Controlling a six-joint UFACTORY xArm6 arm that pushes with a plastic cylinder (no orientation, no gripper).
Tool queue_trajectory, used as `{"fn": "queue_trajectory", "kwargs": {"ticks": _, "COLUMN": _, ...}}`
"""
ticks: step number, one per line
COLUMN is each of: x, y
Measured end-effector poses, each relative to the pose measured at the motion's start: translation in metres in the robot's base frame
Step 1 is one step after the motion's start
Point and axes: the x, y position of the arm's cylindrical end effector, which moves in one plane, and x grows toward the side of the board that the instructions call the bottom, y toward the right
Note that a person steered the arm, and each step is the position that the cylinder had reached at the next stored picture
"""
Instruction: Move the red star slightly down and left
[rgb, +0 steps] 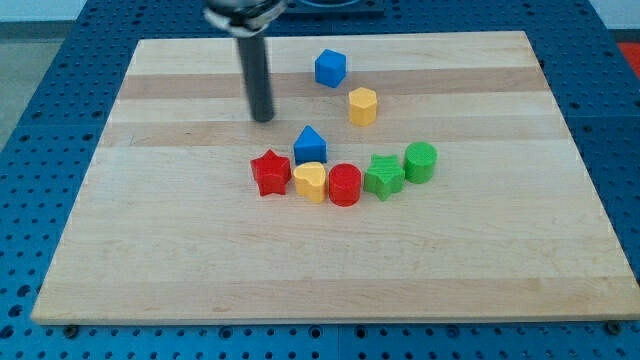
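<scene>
— Camera view is showing the wooden table (200, 270) from above and in front, lying on a blue perforated base (40, 60). Where is the red star sitting?

— The red star (270, 172) is resting near the middle of the table, at the left end of a curved row. The yellow heart-like block (311, 181) is pressing against its right side, then come the red cylinder (344, 184), the green star (384, 175) and the green cylinder (420, 161).

— Is anything hiding behind that row?

— A blue block with a pointed top (309, 144) is standing just behind the star and the yellow one, its lower edge partly covered by them. Its exact shape is hard to make out.

— And the tool?

— It is a plain rod with nothing to open or close, so it is gripping nothing. My tip (263, 118) is standing up and slightly left of the red star, apart from it. The rod's upper part is running out of the view's top.

— Other blocks?

— A blue cube (330, 67) and a yellow hexagonal block (363, 105) are sitting toward the top, near each other.
</scene>
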Motion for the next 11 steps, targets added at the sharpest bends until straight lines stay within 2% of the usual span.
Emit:
{"fn": "queue_trajectory", "kwargs": {"ticks": 1, "x": 0.033, "y": -0.013}}
{"fn": "queue_trajectory", "kwargs": {"ticks": 2, "x": 0.046, "y": 0.001}}
{"fn": "queue_trajectory", "kwargs": {"ticks": 4, "x": 0.047, "y": 0.051}}
{"fn": "queue_trajectory", "kwargs": {"ticks": 6, "x": 0.075, "y": 0.051}}
{"fn": "queue_trajectory", "kwargs": {"ticks": 8, "x": 0.079, "y": 0.078}}
{"fn": "queue_trajectory", "kwargs": {"ticks": 10, "x": 0.086, "y": 0.034}}
{"fn": "queue_trajectory", "kwargs": {"ticks": 11, "x": 0.112, "y": 0.026}}
